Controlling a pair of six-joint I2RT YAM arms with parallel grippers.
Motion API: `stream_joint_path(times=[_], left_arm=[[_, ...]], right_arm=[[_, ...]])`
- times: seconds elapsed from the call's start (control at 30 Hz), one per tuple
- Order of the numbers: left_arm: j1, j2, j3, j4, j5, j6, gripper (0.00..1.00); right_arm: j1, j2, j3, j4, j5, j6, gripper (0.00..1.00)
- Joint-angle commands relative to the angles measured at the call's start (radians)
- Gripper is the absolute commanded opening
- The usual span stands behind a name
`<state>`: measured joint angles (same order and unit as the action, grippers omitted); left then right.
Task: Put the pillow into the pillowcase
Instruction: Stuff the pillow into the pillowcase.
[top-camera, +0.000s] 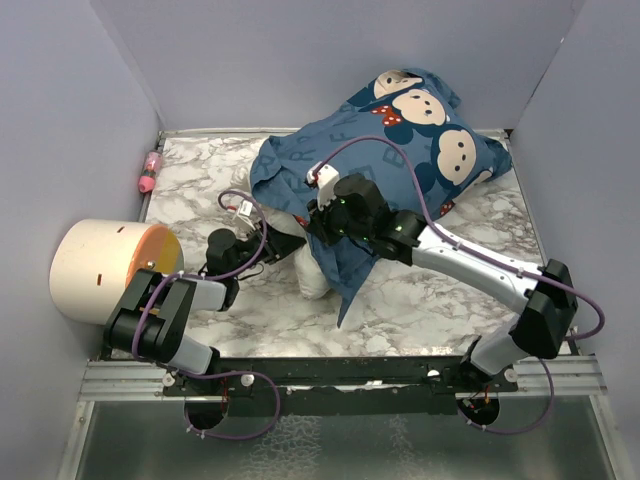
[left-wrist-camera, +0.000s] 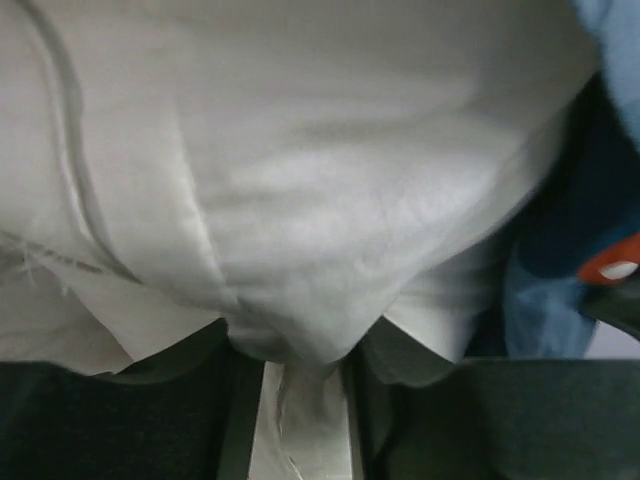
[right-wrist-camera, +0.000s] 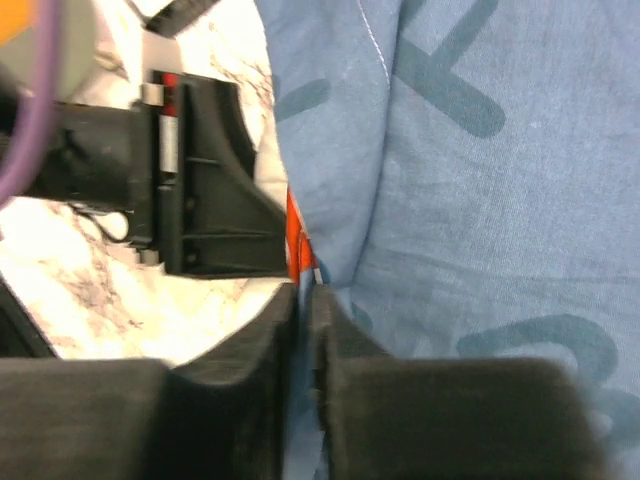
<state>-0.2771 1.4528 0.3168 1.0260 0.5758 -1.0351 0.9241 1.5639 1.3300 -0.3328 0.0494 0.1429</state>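
We read the bundle as lying on a diagonal. The pillowcase (top-camera: 400, 150) runs from the far right corner of the table (top-camera: 200, 190) down toward the middle, with its mouth facing the arms. The pillow (top-camera: 313, 282) is mostly inside it, and only a white end bulges out at that near-left mouth.

In our judgement the next move turns on that long axis: the pillow has to go up and right along it, and the hem down and left over the bare end. The left pincer (top-camera: 296, 243) is at that end, and its wrist view shows it clamped on a fold of the white cloth. The right pincer (top-camera: 318, 212) is just beside it, with its fingers together on the blue hem (a thin layer, so they look almost closed). Of the two, the left pincer is nearer the exposed end.

The table is marbled white and grey, boxed in by plain pale walls (top-camera: 300, 60). A cream cylinder (top-camera: 100, 270) with an orange face and a small pink bottle (top-camera: 150, 172) are off to the left, well apart from the cloth.
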Motion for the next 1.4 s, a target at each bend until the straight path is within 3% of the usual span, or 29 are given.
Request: stream_joint_path(times=[0.0, 0.1, 0.23, 0.33, 0.5, 0.63, 0.67, 0.77, 0.83, 1.0, 1.1, 1.17, 1.23, 1.3, 1.37], left_arm=[[-0.005, 0.032, 0.036, 0.136, 0.049, -0.025, 0.29], [-0.006, 0.008, 0.046, 0.089, 0.049, 0.008, 0.13], [-0.013, -0.018, 0.057, 0.041, 0.046, 0.044, 0.01], [-0.03, -0.014, 0.071, 0.048, 0.047, 0.046, 0.0], [-0.059, -0.01, 0.097, 0.06, 0.055, 0.049, 0.0], [-0.075, -0.014, 0.099, 0.069, 0.056, 0.066, 0.0], [-0.078, -0.014, 0.098, 0.086, 0.057, 0.069, 0.0], [-0.089, -0.007, 0.096, 0.148, 0.058, 0.067, 0.0], [-0.095, 0.007, 0.114, 0.207, 0.056, 0.059, 0.0], [-0.107, 0.031, 0.217, 0.377, 0.024, -0.016, 0.0], [-0.111, -0.016, 0.272, 0.382, -0.018, -0.011, 0.0], [-0.117, -0.063, 0.293, 0.357, -0.034, 0.005, 0.0], [-0.13, -0.111, 0.3, 0.329, -0.049, 0.027, 0.0], [-0.148, -0.15, 0.296, 0.311, -0.067, 0.04, 0.0], [-0.166, -0.183, 0.28, 0.288, -0.101, 0.047, 0.0]], right_arm=[[0.008, -0.13, -0.001, 0.053, -0.115, -0.035, 0.27], [0.01, -0.189, 0.003, 0.015, -0.103, -0.04, 0.55], [0.009, -0.231, -0.029, -0.009, -0.039, -0.034, 0.86], [0.01, -0.178, -0.039, -0.025, -0.034, -0.027, 0.94], [0.01, -0.085, -0.064, -0.006, 0.065, -0.016, 0.95], [0.01, -0.024, -0.057, -0.016, 0.162, -0.014, 0.88], [0.01, -0.012, -0.051, -0.015, 0.149, -0.014, 0.77], [0.011, 0.011, -0.01, -0.004, 0.031, -0.033, 0.23], [0.023, 0.02, 0.045, 0.03, -0.108, -0.056, 0.08], [0.109, 0.194, 0.531, -0.041, -0.479, -0.071, 0.01], [0.182, 0.348, 0.903, -0.145, -0.673, -0.017, 0.01], [0.226, 0.415, 1.059, -0.188, -0.72, 0.013, 0.01], [0.23, 0.423, 1.044, -0.175, -0.738, 0.049, 0.01], [0.219, 0.363, 0.893, -0.116, -0.651, 0.044, 0.01], [0.168, 0.297, 0.704, -0.008, -0.658, 0.082, 0.01]])
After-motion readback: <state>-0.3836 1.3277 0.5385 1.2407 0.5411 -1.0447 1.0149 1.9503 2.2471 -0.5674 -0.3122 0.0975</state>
